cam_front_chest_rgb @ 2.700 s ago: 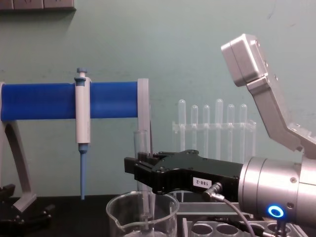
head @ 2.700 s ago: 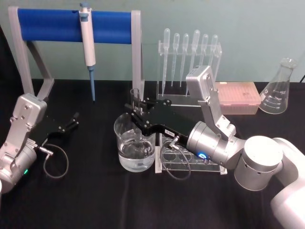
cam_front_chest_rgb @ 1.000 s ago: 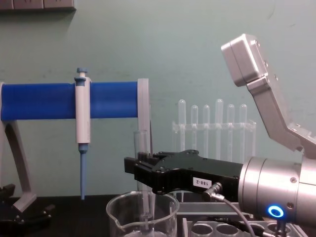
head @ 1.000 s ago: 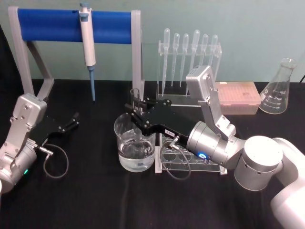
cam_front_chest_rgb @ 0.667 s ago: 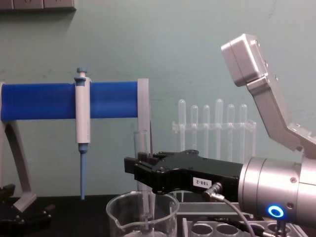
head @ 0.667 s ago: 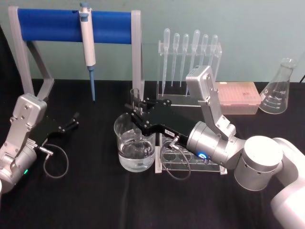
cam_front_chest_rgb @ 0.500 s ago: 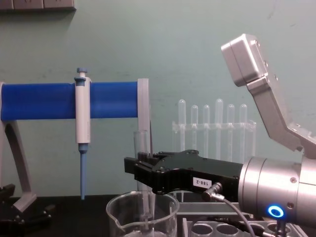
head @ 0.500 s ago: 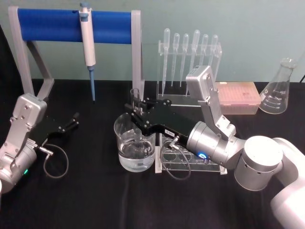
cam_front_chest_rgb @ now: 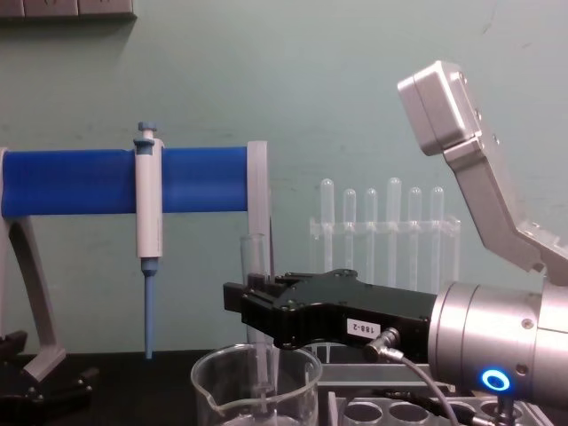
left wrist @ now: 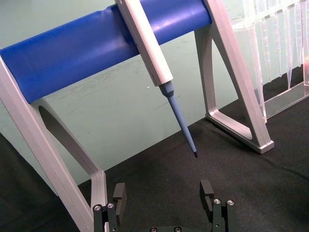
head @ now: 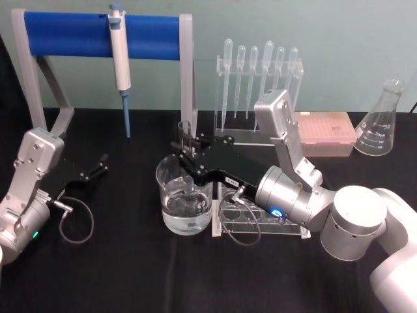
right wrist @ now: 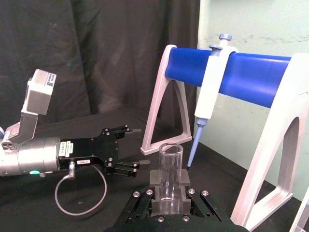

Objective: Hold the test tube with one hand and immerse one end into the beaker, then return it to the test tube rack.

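My right gripper (head: 185, 154) reaches in from the right and is shut on the test tube (head: 184, 134), a clear glass tube held upright. The tube's lower end hangs inside the beaker (head: 184, 210), a wide glass with clear liquid in its bottom. In the chest view the tube (cam_front_chest_rgb: 256, 266) rises above the black jaws of the right gripper (cam_front_chest_rgb: 256, 311) and drops into the beaker (cam_front_chest_rgb: 213, 390). The right wrist view shows the tube (right wrist: 170, 169) clamped between the jaws. My left gripper (head: 99, 167) rests open at the left of the table, with nothing between its fingers (left wrist: 206, 191).
A blue-barred stand (head: 98, 36) with a blue-tipped pipette (head: 120, 62) is behind the beaker. A clear tube rack (head: 260, 218) sits just right of the beaker. Farther back are a plastic pipette rack (head: 257, 85), a pink tip box (head: 326, 134) and a conical flask (head: 381, 120).
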### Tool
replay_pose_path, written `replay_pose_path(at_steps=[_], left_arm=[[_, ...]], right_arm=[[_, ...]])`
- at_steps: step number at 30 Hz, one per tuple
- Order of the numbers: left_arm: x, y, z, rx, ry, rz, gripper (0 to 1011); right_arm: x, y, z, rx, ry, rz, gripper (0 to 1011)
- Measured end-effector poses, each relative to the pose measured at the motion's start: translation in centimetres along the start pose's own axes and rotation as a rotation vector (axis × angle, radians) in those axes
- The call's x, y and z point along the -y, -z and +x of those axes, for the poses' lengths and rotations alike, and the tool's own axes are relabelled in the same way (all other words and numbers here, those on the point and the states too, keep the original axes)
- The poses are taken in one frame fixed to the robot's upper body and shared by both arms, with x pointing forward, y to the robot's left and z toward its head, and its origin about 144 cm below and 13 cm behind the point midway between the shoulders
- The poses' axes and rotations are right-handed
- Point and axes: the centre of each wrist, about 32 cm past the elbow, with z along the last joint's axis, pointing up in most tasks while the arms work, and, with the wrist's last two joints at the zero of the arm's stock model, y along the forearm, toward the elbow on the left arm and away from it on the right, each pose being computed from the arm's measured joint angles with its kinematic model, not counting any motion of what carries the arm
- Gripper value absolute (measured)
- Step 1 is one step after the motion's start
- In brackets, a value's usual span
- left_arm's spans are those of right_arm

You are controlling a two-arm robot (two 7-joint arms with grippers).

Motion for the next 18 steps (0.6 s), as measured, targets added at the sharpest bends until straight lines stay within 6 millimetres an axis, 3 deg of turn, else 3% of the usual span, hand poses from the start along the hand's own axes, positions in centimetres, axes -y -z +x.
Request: replay_pose_path(at_steps=[18], left_arm=[[0.00,0.00,0.00,0.000,0.000,0.000,1000]], right_arm=[[0.00,0.00,0.00,0.000,0.000,0.000,224]])
